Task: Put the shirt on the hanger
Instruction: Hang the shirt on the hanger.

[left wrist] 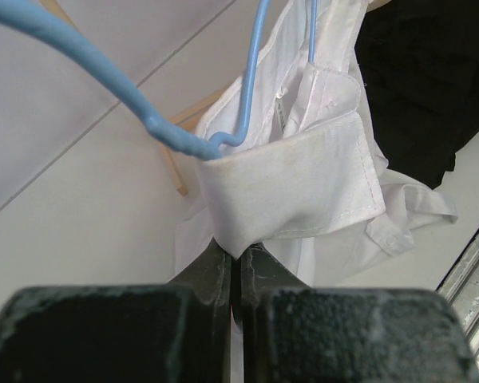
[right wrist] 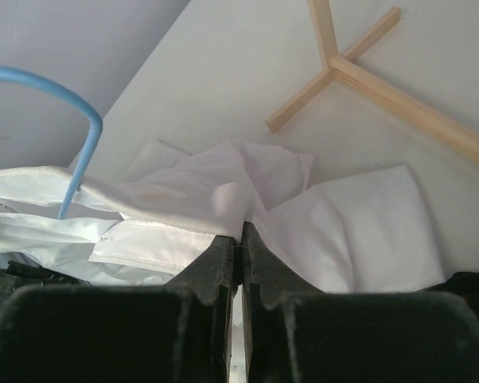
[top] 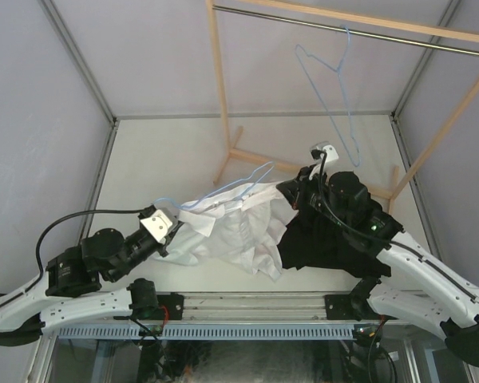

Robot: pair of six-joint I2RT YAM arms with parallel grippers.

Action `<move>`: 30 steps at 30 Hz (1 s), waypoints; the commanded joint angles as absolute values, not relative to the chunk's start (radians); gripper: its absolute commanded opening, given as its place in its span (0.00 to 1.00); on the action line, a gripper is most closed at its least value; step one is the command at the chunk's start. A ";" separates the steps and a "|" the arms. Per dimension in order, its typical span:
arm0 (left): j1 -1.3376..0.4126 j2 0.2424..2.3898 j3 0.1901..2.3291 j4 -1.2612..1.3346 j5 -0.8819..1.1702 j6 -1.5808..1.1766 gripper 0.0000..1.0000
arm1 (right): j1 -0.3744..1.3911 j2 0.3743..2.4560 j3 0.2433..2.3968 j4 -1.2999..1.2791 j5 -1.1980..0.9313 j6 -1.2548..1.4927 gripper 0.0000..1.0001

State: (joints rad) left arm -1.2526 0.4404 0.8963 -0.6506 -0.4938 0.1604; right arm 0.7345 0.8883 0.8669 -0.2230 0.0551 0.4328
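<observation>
White table (top: 168, 152), wood rack (top: 220, 80) behind. L gripper (left wrist: 235, 259) fingers clamped on shirt (top: 239, 231) collar by blue hanger (left wrist: 168, 132); R gripper (right wrist: 241, 243) pinching shirt fabric.

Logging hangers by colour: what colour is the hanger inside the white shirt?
Light blue; the hanger shows best in the left wrist view.

No legible text or markings

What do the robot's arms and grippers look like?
The left arm and right arm have white shell links joined by black motor joints, each trailed by a loose black cable. A small white camera block sits on each wrist. The left gripper and right gripper each have two flat, matte black fingers with a grainy texture.
</observation>
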 commanded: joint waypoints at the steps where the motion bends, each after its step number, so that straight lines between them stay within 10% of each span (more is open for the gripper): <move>1: -1.252 0.446 0.880 -0.599 -0.511 0.175 0.00 | 0.691 0.901 0.962 -0.265 0.016 0.355 0.00; 30: -1.253 0.459 0.930 -0.673 -0.503 0.192 0.00 | 0.620 0.959 1.302 -0.441 -0.001 0.214 0.00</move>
State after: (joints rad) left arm -1.2526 0.4576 0.8970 -0.6289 -0.4816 0.1612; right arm 0.6483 0.9642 1.1954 -0.4694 -0.0654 0.2672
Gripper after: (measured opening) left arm 0.028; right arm 0.009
